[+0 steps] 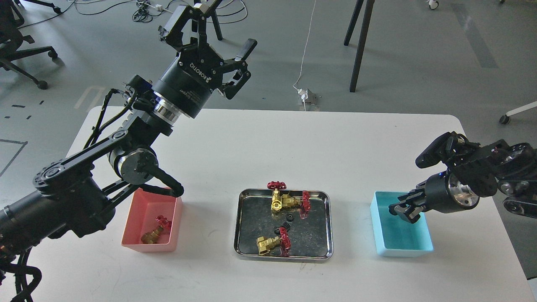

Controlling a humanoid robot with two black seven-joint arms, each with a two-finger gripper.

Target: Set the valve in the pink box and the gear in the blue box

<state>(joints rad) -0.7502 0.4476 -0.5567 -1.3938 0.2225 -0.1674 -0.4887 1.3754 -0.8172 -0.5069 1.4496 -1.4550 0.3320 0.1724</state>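
Observation:
The pink box (133,221) stands at front left and holds one brass valve (153,234) with a red handwheel. My left gripper (218,32) is open and empty, raised high beyond the table's far edge. Three more valves (280,203) (268,245) and two small black gears (288,217) (282,230) lie in the steel tray (240,226) at the centre. The blue box (403,240) stands at front right. My right gripper (403,211) hangs over its far-left part, fingers pointing left and down. Its fingers are dark and close together; I cannot see whether they hold anything.
The left arm's elbow link (168,185) sits just above the pink box's far rim. One valve's red handwheel (277,184) is at the tray's far edge. Beyond the table are stand legs (361,46), cables and an office chair (16,46).

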